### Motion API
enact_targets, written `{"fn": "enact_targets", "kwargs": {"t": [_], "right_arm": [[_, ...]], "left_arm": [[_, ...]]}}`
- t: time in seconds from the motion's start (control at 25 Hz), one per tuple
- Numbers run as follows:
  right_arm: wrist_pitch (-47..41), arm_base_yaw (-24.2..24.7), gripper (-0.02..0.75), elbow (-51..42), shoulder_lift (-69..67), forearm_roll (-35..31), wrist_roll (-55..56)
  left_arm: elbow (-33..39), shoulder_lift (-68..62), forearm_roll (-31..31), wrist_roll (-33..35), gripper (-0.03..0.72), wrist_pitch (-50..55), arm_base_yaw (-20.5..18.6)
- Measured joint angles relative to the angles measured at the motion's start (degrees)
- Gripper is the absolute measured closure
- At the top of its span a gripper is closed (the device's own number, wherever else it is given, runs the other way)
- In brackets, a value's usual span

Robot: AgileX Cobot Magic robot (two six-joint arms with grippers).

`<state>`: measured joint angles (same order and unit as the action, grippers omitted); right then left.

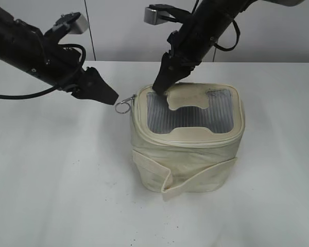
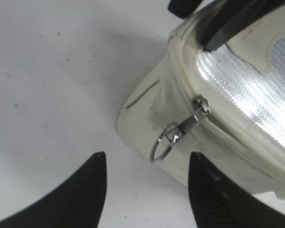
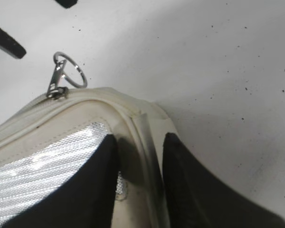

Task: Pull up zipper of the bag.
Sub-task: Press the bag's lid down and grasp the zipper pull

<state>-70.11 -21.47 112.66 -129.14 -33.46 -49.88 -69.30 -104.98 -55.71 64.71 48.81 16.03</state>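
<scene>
The bag (image 1: 188, 144) stands upright on the white table (image 1: 51, 180), its windowed lid facing up and the loose strap band (image 1: 159, 177) sagging round its lower body. The zipper (image 2: 218, 126) runs round the lid rim, and its silver slider (image 2: 200, 105) sits at the lid's far-left corner with the ring pull (image 1: 122, 106) sticking out sideways into free air. The right gripper (image 3: 140, 156) presses down on the lid at the far-left corner, its two fingers a little apart and straddling the raised lid rim (whether they truly pinch the rim or only bear on it, I cannot tell). The left gripper (image 2: 147, 190) is open, holding nothing, its tips set either side of the ring in the left wrist view but short of it; in the exterior view the tips lie just beside the ring, touching or nearly so. The step in hand looks like the approach to the pull: the bag is steadied and the ring not yet caught. The next move calls for easing the left gripper forward until the ring lies between the fingers, closing on it firmly, then drawing along the line of the zipper and not away from the bag, while the right gripper keeps the bag from sliding or tipping.
</scene>
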Motion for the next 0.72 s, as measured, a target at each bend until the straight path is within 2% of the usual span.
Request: {"fn": "enact_targets", "kwargs": {"t": [0.12,0.24,0.44,0.72], "right_arm": [[-0.15,-0.05,0.624,0.05,0.00,-0.05,-0.33],[-0.19,-0.05,0.708,0.05,0.00,-0.05,-0.41],[-0.19,-0.05,0.713,0.05,-0.01,-0.05,-0.41],[-0.19,-0.05,0.713,0.05,-0.01,-0.05,-0.41]], "left_arm": [[-2.62,0.00,3.91,0.00,0.184,-0.25,0.28],[-4.61,0.00,9.41,0.11,0.155,-0.15,1.57],[-5.10,0.00,16.16,0.92,0.148,-0.30,5.63],[-5.10,-0.11,17.43,1.08,0.145,-5.52,8.79]]}}
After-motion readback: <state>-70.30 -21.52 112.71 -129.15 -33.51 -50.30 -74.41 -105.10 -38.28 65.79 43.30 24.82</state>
